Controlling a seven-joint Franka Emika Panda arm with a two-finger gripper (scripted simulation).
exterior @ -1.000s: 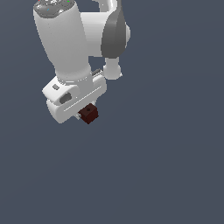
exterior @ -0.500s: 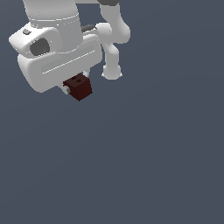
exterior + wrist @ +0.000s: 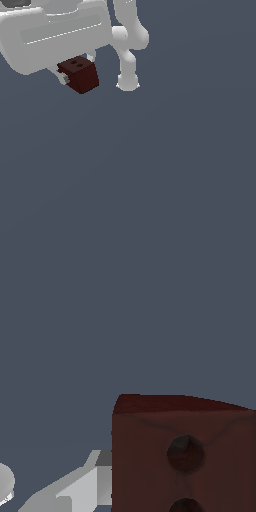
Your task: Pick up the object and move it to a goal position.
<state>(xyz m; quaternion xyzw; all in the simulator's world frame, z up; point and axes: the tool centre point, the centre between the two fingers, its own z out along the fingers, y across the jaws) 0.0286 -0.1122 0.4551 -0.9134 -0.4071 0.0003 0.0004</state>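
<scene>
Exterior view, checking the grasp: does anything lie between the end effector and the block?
Nothing: the block sits directly under the end effector, no gap visible.

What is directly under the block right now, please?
Nothing visible: the block hangs from the gripper with only plain dark background below it. The gripper body sits just above it, and a goal marker shows in neither view.

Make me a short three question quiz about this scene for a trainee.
1. True or false: the small dark red-brown rectangular block rests on a surface.
2. Multiple choice: in the exterior view, the block's upper face shows A) two small round holes, B) a handle, C) a printed label.
3. Fill in: the block sits directly under the white robot ____.

Key: 1 false, it hangs beneath the arm; 2 A; 3 gripper.
</scene>
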